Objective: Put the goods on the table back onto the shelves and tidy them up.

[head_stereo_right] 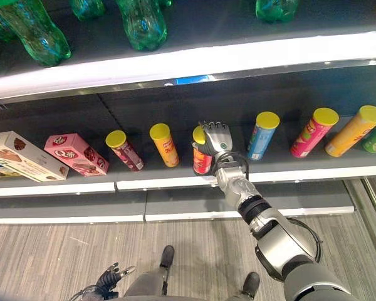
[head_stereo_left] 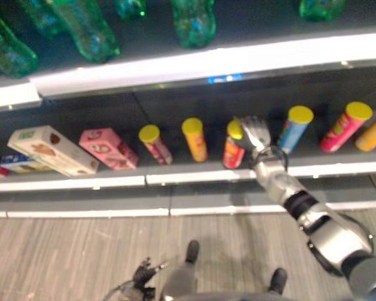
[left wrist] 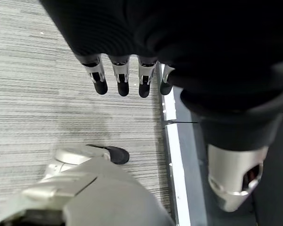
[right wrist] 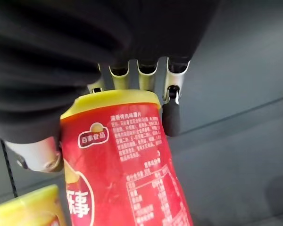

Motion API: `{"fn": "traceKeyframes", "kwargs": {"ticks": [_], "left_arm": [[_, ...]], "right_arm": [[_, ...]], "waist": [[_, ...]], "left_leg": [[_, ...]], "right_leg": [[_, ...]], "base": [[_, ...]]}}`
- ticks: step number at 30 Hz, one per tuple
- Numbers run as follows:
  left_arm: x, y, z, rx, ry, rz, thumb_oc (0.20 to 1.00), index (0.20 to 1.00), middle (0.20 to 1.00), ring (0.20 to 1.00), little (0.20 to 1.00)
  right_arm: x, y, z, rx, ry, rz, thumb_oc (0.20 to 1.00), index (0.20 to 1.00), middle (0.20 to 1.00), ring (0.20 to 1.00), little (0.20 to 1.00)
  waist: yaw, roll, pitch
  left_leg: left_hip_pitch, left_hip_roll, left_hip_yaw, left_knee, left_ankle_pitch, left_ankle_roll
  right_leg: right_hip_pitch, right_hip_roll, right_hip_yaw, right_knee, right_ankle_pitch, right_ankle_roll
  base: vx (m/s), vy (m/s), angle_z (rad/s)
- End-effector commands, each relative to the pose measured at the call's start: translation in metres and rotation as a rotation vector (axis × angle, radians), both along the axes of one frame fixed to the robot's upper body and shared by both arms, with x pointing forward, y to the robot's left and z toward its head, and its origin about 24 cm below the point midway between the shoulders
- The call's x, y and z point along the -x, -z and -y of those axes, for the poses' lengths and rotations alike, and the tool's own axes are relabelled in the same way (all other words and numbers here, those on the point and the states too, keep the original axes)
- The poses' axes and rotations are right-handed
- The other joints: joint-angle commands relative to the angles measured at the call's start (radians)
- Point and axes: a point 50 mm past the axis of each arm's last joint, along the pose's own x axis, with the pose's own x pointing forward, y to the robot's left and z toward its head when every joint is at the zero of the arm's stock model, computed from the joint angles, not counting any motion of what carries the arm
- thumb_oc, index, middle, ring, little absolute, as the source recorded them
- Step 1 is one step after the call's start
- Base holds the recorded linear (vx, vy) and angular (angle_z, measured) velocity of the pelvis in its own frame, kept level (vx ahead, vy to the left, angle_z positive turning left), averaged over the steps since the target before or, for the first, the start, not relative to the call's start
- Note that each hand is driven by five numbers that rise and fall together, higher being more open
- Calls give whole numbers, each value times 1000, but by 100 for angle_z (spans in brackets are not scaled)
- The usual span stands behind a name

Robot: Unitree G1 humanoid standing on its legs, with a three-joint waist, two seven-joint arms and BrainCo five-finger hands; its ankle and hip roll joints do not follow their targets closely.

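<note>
Left hand (head_stereo_right: 109, 276) hung low by the floor, fingers loosely spread, empty. Right hand (head_stereo_right: 217, 139) reached into the lower shelf (head_stereo_right: 175, 183), fingers curled round the red can (head_stereo_right: 202, 160), standing between the orange can (head_stereo_right: 165, 144) and the blue can (head_stereo_right: 261, 135). Placing step, nearly finished. Next: fingers released, can left upright in the row.

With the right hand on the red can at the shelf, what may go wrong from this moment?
1. The right hand curls over the yellow lid of the red can, which stands near the shelf's front edge; a clumsy release might tip it off onto the floor.
2. The orange can stands close beside it; the hand could knock it when pulling back.
3. The cans stand upright; one falling may push over its neighbours.
</note>
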Motion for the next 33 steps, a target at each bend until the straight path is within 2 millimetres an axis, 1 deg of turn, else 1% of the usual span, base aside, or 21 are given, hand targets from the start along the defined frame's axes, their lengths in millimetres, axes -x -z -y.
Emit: {"fn": "traceKeyframes", "kwargs": {"ticks": [1, 4, 5, 6, 8, 13, 16, 22, 26, 33], "left_arm": [[-47, -18, -5, -52, 51, 140, 1000, 1000, 1000, 1000, 1000], [-57, -24, -9, -57, 24, 185, 1000, 1000, 1000, 1000, 1000], [-57, -24, -11, -61, 12, 188, 1000, 1000, 1000, 1000, 1000], [-57, -25, -14, -63, -11, 200, 1000, 1000, 1000, 1000, 1000], [-59, -26, -13, -64, -8, 208, 1000, 1000, 1000, 1000, 1000], [-65, -29, -9, -67, 16, 229, 1000, 1000, 1000, 1000, 1000], [-65, -29, -11, -69, 2, 232, 1000, 1000, 1000, 1000, 1000], [-63, -29, -12, -65, -19, 230, 1000, 1000, 1000, 1000, 1000], [-63, -29, -12, -66, 0, 226, 1000, 1000, 1000, 1000, 1000], [-63, -29, -12, -66, -3, 225, 1000, 1000, 1000, 1000, 1000]], "right_arm": [[-18, -85, -5, 86, -5, 340, 200, 200, 200, 200, 200], [-21, -99, -2, 229, -12, 389, 200, 200, 200, 200, 200], [-21, -101, 0, 247, -11, 397, 200, 200, 200, 200, 200], [-22, -103, 6, 248, 12, 409, 200, 200, 200, 200, 200], [-23, -102, 10, 240, 32, 414, 200, 200, 200, 200, 200], [-23, -107, 18, 250, 70, 450, 200, 200, 200, 200, 200], [-23, -109, 21, 258, 87, 457, 200, 200, 200, 200, 200], [-23, -107, 27, 228, 121, 452, 200, 200, 200, 200, 200], [-23, -104, 28, 199, 130, 442, 200, 200, 200, 200, 200], [-23, -99, 26, 159, 142, 423, 200, 200, 200, 200, 200]], "waist": [[40, -28, 60], [47, -22, 79], [47, -21, 82], [50, -16, 87], [51, -10, 89], [52, 1, 90], [54, 5, 87], [54, 8, 84], [55, 8, 84], [52, 5, 78]], "left_leg": [[-36, -4, -31, 114, -179, 30], [-87, -8, -39, 144, -176, 24], [-93, -7, -38, 147, -175, 23], [-110, -10, -37, 149, -170, 20], [-123, -13, -39, 146, -164, 20], [-140, -16, -40, 134, -152, 19], [-147, -21, -44, 131, -149, 19], [-155, -24, -49, 133, -149, 19], [-153, -21, -48, 142, -158, 18], [-161, -25, -52, 145, -156, 20]], "right_leg": [[28, -115, 57, 30, 55, 53], [3, -118, 50, 29, 58, 51], [-1, -118, 49, 28, 57, 51], [-14, -119, 51, 27, 57, 51], [-27, -121, 51, 25, 56, 52], [-47, -122, 49, 23, 55, 52], [-51, -126, 44, 23, 56, 54], [-52, -129, 41, 25, 54, 54], [-46, -126, 39, 23, 53, 54], [-45, -130, 35, 20, 53, 54]], "base": [[-49, -20, 3], [-43, -34, 5], [-52, -39, 6], [-34, -23, 0], [-19, -8, 0], [0, 0, 0], [0, 0, 0], [0, 0, 0], [0, 0, 0], [0, 0, 0]]}}
